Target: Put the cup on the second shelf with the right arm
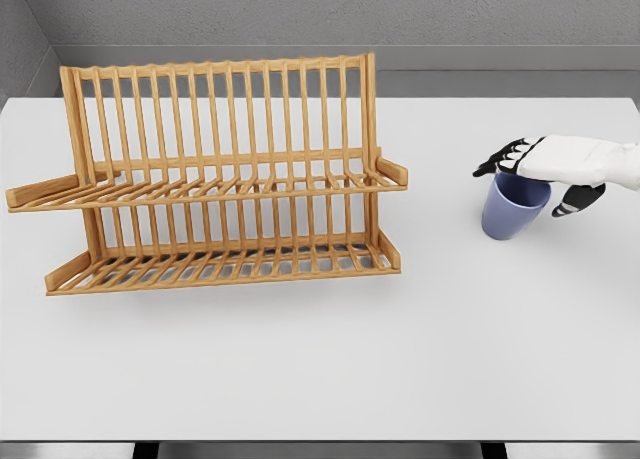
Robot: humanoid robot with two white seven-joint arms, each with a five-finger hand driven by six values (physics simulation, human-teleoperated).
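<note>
From the head view, a blue cup (pixel 514 208) stands upright on the white worktop (pixel 320 369), at the right and well apart from the wooden dish rack (pixel 215 174). The right robot hand (pixel 545 169) comes in from the right edge and lies over the cup's rim, its dark fingertips (pixel 505 159) reaching past the far side and the thumb down by the cup's right wall. Whether the fingers actually clamp the cup cannot be told. The rack's two slatted shelves hold nothing.
</note>
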